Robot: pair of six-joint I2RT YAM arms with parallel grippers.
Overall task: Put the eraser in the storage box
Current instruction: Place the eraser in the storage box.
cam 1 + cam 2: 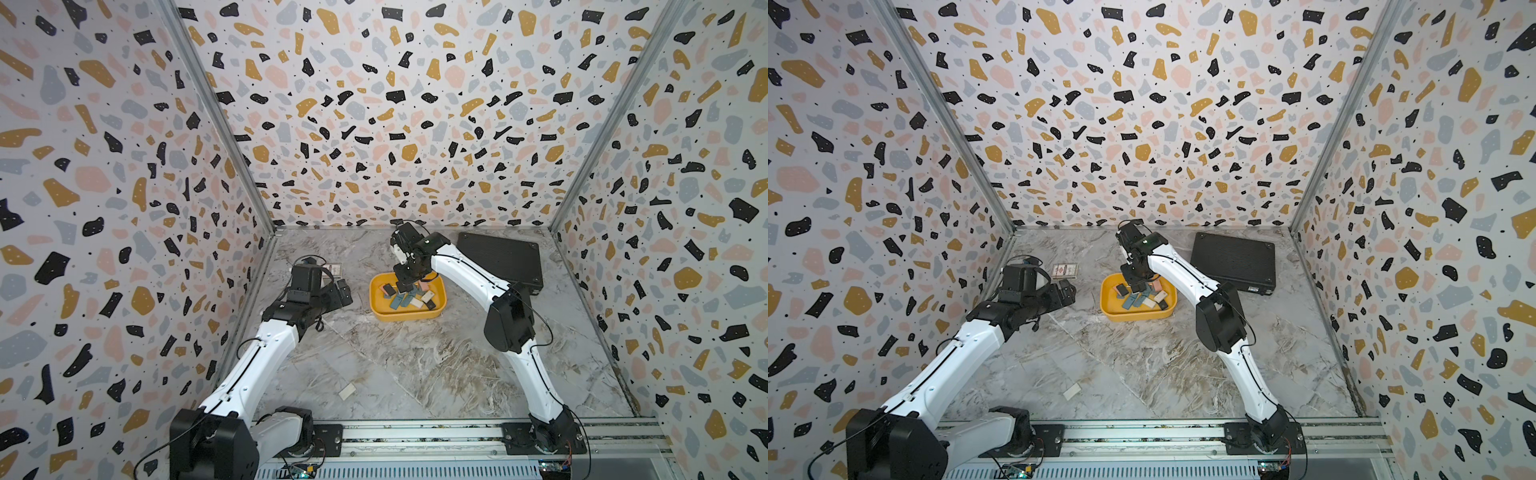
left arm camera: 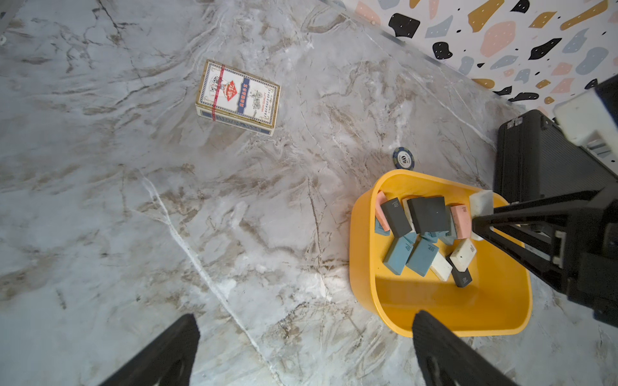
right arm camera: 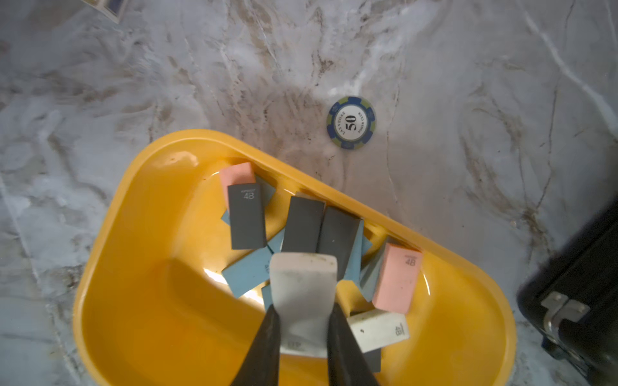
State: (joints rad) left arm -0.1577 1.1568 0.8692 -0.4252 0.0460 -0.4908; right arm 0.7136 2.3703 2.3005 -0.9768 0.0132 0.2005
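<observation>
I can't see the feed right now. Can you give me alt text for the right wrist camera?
The right hand is shut on a white eraser, held over the yellow storage box, which already contains grey, blue, pink and white erasers. A poker chip marked 50 lies on the marble table just outside the box's rim, and a black latched case sits nearby.

The storage box (image 3: 133,267) was seen in yellow, the erasers (image 3: 247,217) in dark grey, blue, pink and white. The poker chip (image 3: 351,122) was ringed blue and green.
</observation>
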